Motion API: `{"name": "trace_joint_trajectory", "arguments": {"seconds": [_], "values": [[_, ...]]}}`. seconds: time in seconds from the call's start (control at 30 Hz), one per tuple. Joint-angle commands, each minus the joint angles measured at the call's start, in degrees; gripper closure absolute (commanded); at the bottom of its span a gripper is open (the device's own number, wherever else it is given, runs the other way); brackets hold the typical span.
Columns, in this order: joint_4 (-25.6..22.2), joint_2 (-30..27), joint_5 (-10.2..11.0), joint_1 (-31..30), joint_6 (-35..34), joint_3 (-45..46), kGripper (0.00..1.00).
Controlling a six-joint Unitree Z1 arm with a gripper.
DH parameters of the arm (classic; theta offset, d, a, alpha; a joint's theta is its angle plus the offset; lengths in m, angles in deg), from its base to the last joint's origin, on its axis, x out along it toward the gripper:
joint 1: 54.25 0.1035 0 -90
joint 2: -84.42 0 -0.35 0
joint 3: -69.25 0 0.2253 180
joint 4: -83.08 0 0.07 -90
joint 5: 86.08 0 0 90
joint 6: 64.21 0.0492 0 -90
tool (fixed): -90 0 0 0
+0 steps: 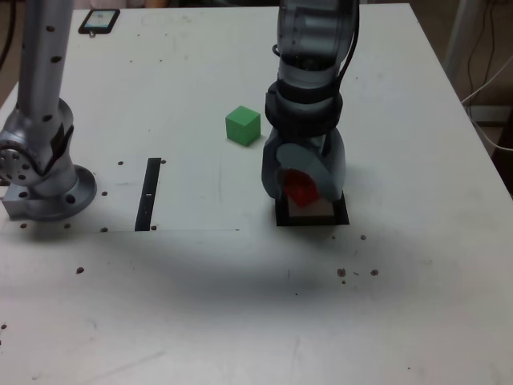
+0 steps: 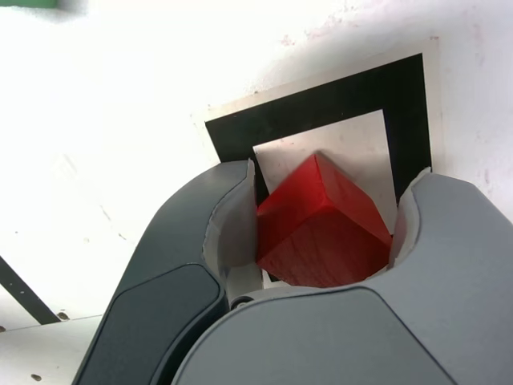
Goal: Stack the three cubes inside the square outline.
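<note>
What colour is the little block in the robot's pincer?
Red. The block shows best in the wrist view, clamped in the pincer over the black square outline.

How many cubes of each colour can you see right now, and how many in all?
Red cube: 1, held in the gripper over the square outline
Green cube: 1, loose on the table
Yellow cube: 0 in view
Total: 2 cubes visible

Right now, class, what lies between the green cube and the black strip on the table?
Nothing: in the exterior view, bare white table separates the green cube from the black strip.
</note>
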Motion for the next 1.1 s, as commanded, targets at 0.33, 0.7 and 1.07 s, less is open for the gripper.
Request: {"name": "trace_joint_trajectory", "arguments": {"seconds": [0.33, 0.7, 1.07], "values": [[2.4, 1.1, -2.2, 0.1, 0.8, 0.8, 0.35], [-1.5, -1.2, -0.2, 0.1, 0.8, 0.0, 0.01], [-10.6, -5.6, 1.2, 0.5, 2.0, -5.9, 0.01]]}}
